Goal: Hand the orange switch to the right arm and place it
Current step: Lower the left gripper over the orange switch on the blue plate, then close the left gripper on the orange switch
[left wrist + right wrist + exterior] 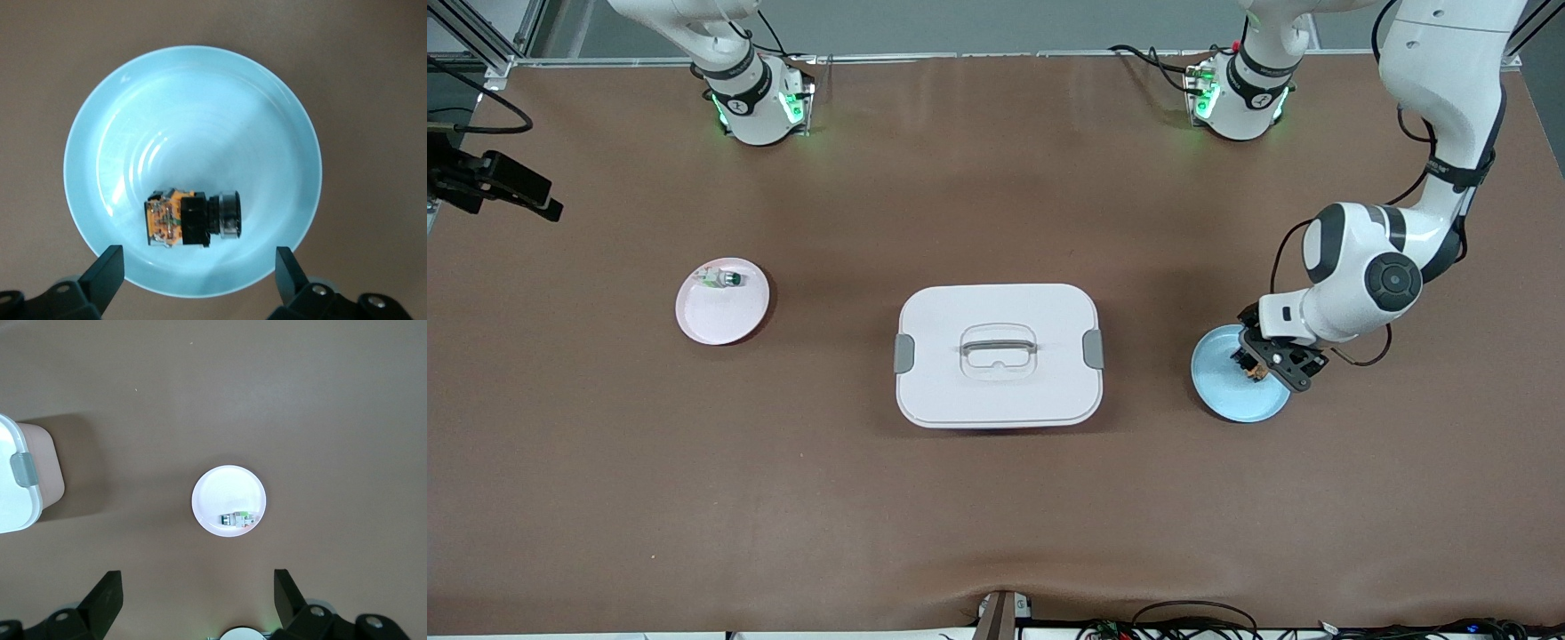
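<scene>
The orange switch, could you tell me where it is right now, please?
The orange switch lies in the light blue plate at the left arm's end of the table, with the open left gripper just above it.

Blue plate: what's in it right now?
The blue plate holds only the orange switch, lying on its side. The open left gripper hovers over it, hiding part of the plate in the front view.

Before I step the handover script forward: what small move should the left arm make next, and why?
Probably lower the left gripper straight down: its fingers are open and hover over the blue plate, and the orange switch lies on its side, ungrasped. The right arm waits.
</scene>
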You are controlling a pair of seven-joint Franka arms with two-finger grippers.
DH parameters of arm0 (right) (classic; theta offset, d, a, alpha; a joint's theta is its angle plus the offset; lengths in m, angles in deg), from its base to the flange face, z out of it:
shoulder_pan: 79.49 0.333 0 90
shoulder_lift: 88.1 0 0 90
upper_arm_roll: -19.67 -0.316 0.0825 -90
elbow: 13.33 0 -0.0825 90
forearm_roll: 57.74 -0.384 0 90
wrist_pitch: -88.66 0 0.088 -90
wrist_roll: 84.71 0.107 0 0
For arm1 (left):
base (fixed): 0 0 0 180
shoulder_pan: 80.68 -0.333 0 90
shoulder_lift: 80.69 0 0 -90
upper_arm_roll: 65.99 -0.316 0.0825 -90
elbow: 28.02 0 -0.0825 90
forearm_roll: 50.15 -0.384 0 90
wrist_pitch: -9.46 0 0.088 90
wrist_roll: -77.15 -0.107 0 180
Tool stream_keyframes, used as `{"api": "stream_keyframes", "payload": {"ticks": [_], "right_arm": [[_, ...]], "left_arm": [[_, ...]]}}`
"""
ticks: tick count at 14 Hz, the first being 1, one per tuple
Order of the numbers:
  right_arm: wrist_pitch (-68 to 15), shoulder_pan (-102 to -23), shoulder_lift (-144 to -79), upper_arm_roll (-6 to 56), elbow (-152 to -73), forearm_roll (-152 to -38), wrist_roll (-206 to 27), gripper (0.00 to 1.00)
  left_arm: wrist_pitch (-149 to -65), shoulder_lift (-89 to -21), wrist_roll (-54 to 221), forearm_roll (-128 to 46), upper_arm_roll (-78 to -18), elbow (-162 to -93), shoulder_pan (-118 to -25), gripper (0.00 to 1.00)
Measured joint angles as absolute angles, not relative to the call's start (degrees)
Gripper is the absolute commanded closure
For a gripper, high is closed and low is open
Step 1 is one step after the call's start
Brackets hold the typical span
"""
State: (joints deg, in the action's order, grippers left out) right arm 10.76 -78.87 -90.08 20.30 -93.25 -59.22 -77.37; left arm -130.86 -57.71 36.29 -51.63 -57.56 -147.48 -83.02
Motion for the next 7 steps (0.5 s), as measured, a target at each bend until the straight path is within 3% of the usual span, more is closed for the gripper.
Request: {"api": "stream_keyframes", "payload": {"ticks": [7], "right_arm": [[10.4,-79.0,-90.1,20.5,-93.8,-59.2,-77.4,0.0]], "left_arm": [[-134.8,-52.2,36.5,-51.3,-57.4,-145.4,-82.9,0.0]]}}
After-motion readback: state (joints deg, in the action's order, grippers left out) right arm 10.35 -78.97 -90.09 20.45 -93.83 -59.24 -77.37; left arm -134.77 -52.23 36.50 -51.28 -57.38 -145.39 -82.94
